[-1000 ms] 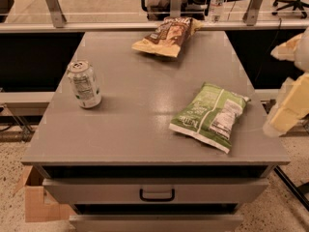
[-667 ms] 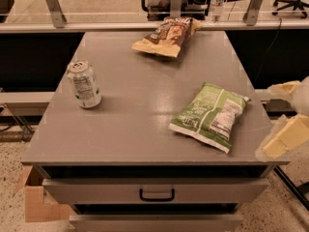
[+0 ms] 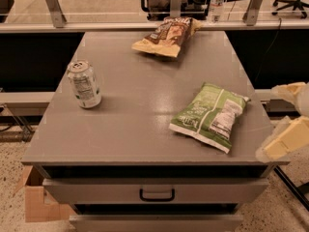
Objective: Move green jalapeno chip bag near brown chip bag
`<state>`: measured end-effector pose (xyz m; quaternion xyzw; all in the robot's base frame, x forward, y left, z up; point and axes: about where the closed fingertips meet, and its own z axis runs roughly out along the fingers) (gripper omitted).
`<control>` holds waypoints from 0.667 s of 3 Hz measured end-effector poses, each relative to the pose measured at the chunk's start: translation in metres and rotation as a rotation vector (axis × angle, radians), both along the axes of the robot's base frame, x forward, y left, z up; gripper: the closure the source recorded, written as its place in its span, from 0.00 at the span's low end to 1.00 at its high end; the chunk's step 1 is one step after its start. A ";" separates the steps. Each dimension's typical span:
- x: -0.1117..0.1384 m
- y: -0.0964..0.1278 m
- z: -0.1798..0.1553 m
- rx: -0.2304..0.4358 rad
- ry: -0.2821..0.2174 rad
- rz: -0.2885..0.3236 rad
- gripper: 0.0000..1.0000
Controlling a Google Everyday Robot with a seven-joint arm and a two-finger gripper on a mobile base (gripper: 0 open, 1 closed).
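Table (image 3: 130, 129): grey top, filled most of the view; a rail with glass ran along its far edge.
Drawer (image 3: 96, 191): under the front edge, closed, dark handle at its middle.
Box (image 3: 36, 204): cardboard, on the floor by the table's front-left corner, partly hidden.
Green bag (image 3: 210, 117): lay flat on the right-front part of the top, near the right edge, white label panel toward the right. Well apart from the brown bag.
Brown bag (image 3: 166, 35): lay flat at the far edge, right of the middle, its far end close to the rail.
Gripper (image 3: 273, 120): hung just off the table's right-front corner, right of the green bag and not touching it. Two pale fingers spread wide, nothing between them.
Can (image 3: 84, 83): stood upright on the left side, well apart from both bags.
Bottle (image 3: 217, 1): clear, stood beyond the rail, right of the brown bag.
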<state>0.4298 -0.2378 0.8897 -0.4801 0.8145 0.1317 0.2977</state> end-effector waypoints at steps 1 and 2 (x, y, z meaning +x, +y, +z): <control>-0.007 0.012 -0.002 0.099 0.004 -0.029 0.00; -0.007 0.026 -0.003 0.171 -0.017 -0.031 0.00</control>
